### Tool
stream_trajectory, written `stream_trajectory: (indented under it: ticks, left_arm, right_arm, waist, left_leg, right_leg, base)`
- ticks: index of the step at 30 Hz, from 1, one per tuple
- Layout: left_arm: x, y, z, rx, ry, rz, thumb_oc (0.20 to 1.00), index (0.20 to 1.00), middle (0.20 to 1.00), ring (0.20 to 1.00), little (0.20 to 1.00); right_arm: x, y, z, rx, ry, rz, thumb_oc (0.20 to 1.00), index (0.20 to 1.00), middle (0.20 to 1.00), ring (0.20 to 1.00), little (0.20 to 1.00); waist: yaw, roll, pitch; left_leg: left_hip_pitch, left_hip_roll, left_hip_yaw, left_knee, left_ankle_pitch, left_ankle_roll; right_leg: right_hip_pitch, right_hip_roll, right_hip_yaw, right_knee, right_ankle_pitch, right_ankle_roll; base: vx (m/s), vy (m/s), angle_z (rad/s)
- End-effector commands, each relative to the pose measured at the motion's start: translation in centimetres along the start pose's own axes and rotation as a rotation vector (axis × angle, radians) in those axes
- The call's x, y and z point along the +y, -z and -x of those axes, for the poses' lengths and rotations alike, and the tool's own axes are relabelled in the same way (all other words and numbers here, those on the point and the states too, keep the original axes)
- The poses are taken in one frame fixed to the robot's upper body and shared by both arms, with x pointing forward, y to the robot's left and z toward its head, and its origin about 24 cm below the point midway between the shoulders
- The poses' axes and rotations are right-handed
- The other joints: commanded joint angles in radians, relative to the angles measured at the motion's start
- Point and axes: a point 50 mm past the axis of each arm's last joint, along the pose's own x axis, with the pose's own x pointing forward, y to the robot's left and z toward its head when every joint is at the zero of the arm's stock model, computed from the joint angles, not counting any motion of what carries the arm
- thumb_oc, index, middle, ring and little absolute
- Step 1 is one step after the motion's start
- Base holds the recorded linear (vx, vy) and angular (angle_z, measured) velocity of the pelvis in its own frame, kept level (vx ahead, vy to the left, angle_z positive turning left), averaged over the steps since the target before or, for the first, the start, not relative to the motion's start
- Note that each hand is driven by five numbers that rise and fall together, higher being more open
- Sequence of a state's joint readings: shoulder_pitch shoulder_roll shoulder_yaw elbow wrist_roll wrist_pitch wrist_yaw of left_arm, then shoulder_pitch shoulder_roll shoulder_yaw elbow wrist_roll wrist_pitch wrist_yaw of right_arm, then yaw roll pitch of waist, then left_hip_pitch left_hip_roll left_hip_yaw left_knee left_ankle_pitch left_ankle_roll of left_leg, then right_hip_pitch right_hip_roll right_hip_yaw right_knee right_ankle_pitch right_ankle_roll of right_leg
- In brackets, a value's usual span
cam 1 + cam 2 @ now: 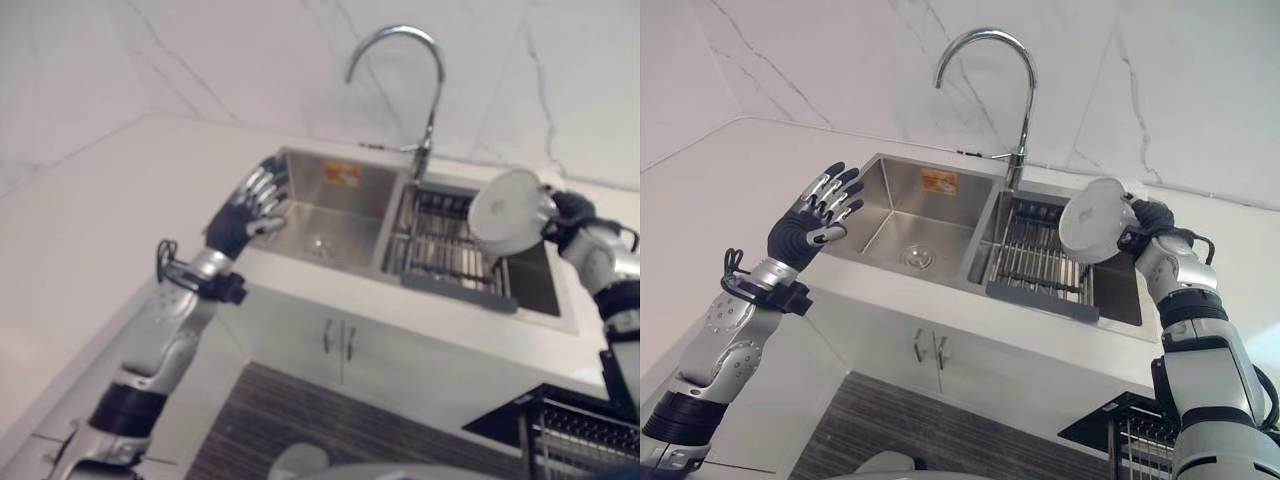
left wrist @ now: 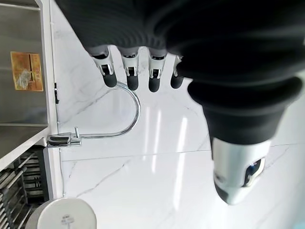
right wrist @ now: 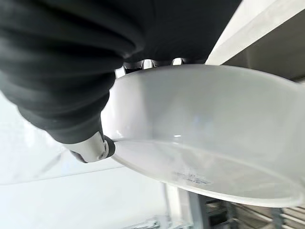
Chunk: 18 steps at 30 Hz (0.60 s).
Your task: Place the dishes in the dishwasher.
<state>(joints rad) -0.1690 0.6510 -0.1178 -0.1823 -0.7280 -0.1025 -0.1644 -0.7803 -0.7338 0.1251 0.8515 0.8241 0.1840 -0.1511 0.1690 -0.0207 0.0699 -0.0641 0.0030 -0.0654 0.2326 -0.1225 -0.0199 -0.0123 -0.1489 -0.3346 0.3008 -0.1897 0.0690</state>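
Since the bowl [image 1: 1095, 220] has to go down into the dishwasher rack [image 1: 1140, 432], the right robot hand [image 1: 1152, 222] pinches it by the rim, tipped on edge above the sink [image 1: 902, 225] drainer [image 1: 1032, 262], w/ the left robot hand [image 1: 818, 215] spread wide, prob just keeping clear.

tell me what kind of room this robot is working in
Most likely a home kitchen: a stainless double sink with a curved faucet is set in a pale counter against a marbled wall, and a dish rack sits in one basin. The right hand holds a white bowl.
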Motion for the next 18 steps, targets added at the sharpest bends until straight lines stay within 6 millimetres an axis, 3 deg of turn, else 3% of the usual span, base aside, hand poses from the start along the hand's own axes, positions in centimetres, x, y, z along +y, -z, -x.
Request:
stream_trajectory:
  ticks: [1,6,10,15,16,18]
  left_arm:
    - [0.0,-1.7,0.1,-0.117,0.012,0.004,1.0,1.0,1.0,1.0,1.0]
    - [0.3,-1.9,0.9,-0.137,-0.004,0.004,1.0,1.0,1.0,1.0,1.0]
    - [0.5,-1.9,2.0,-0.159,-0.043,0.001,1.0,1.0,1.0,1.0,1.0]
    - [0.3,-1.5,3.1,-0.168,-0.069,0.002,1.0,1.0,1.0,1.0,1.0]
    - [0.3,-1.4,3.5,-0.185,-0.081,0.014,1.0,1.0,1.0,1.0,1.0]
    - [0.4,-1.4,3.7,-0.192,-0.085,0.009,1.0,1.0,1.0,1.0,1.0]
  right_arm:
    - [0.4,-4.7,0.8,-0.252,-0.049,-0.125,0.2,0.2,0.2,0.2,0.2]
    - [2.0,-6.0,2.9,-0.435,-0.123,-0.251,0.2,0.2,0.2,0.2,0.2]
    - [4.7,-5.1,6.6,-0.544,-0.287,-0.426,0.2,0.2,0.2,0.2,0.2]
    - [5.3,-3.7,10.5,-0.647,-0.421,-0.538,0.2,0.2,0.2,0.2,0.2]
    - [4.9,-3.4,11.9,-0.67,-0.473,-0.578,0.2,0.2,0.2,0.2,0.2]
    - [5.1,-3.2,12.1,-0.666,-0.489,-0.597,0.2,0.2,0.2,0.2,0.2]
  waist:
    - [-0.004,-0.021,-0.043]
    - [-0.025,-0.018,-0.043]
    - [-0.05,-0.009,-0.036]
    - [-0.084,-0.004,-0.034]
    - [-0.094,0.002,-0.035]
    - [-0.091,-0.001,-0.029]
  left_leg:
    - [-0.013,0.051,0.089,0.067,-0.037,-0.03]
    - [-0.013,0.058,0.094,0.067,-0.039,-0.028]
    - [-0.014,0.07,0.104,0.067,-0.038,-0.025]
    - [-0.023,0.083,0.115,0.067,-0.035,-0.027]
    - [-0.012,0.067,0.112,0.067,-0.036,-0.026]
    - [0.009,0.045,0.108,0.067,-0.032,-0.025]
  right_leg:
    - [-0.028,0.017,0.064,-0.001,0.07,0.03]
    - [-0.037,0.03,0.084,-0.001,0.069,0.026]
    - [-0.047,0.044,0.106,-0.001,0.067,0.02]
    - [-0.07,0.065,0.14,-0.001,0.066,0.019]
    - [-0.083,0.069,0.159,-0.001,0.072,0.025]
    - [-0.084,0.069,0.175,-0.001,0.076,0.025]
  base:
    - [-0.06,-0.038,-0.14]
    - [-0.05,-0.047,-0.09]
    - [-0.04,-0.069,-0.1]
    - [-0.06,-0.033,-0.11]
    - [-0.11,0.075,-0.21]
    - [-0.08,0.08,-0.37]
